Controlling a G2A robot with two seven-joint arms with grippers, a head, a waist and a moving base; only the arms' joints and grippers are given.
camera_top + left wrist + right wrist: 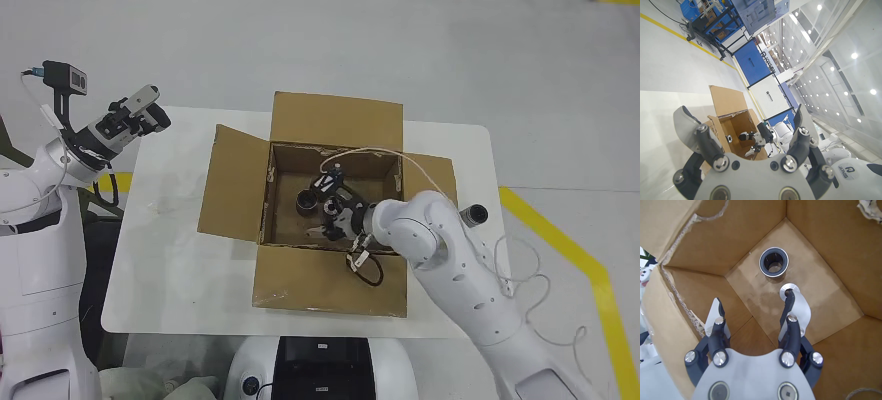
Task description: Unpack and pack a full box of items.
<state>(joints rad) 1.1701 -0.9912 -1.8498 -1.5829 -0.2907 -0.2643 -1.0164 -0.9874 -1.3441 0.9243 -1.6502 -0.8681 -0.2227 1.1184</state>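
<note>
An open cardboard box point(235, 185) stands on the white table point(170, 260), all flaps folded out. On its floor stands a black ring with a metal rim point(773, 262), hollow side up, and beside it lies a flat silver disc point(794, 287). My right gripper point(754, 296) is down inside the box, open, with one fingertip over the disc's hole and nothing between the fingers. From above, the right gripper point(335, 205) is near the ring point(306, 203). My left gripper point(150, 108) is raised over the table's far left corner, open and empty point(742, 108), facing the box point(727, 100).
The table has free room to the left of the box and a narrower strip to its right. A white cable point(365, 152) arcs from the right arm over the box's far side. Yellow floor tape point(560, 240) runs past the table on the right.
</note>
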